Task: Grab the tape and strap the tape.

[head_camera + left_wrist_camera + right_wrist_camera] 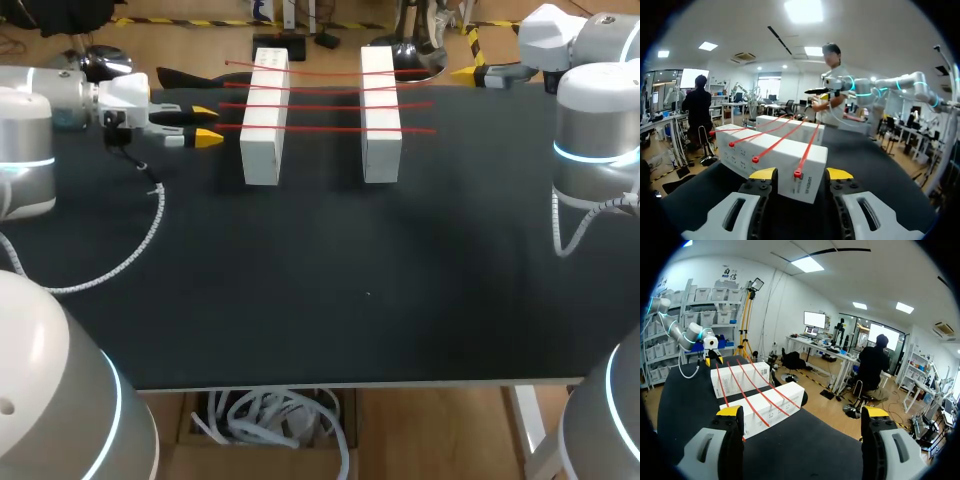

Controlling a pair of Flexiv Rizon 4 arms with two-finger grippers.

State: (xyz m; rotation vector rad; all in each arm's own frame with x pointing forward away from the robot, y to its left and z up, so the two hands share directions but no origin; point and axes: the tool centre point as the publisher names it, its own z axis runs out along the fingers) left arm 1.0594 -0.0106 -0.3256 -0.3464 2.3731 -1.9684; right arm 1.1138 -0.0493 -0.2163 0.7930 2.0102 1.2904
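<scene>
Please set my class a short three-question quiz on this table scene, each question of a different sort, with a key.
1. How many tapes lie across the two boxes?
2. True or false: one box is stacked on the other.
3. The left gripper is: A) open, beside a box; B) shut on a tape; C) resting on top of a box.
Key: 1. four; 2. false; 3. A.

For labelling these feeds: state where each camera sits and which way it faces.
Head view: above and behind, looking down on the table; left arm and right arm at the sides.
Left wrist view: on the left arm, looking past the left gripper at the white blocks.
Right wrist view: on the right arm, past the right gripper, facing them from the opposite side.
Shared: red straps across both blocks.
</scene>
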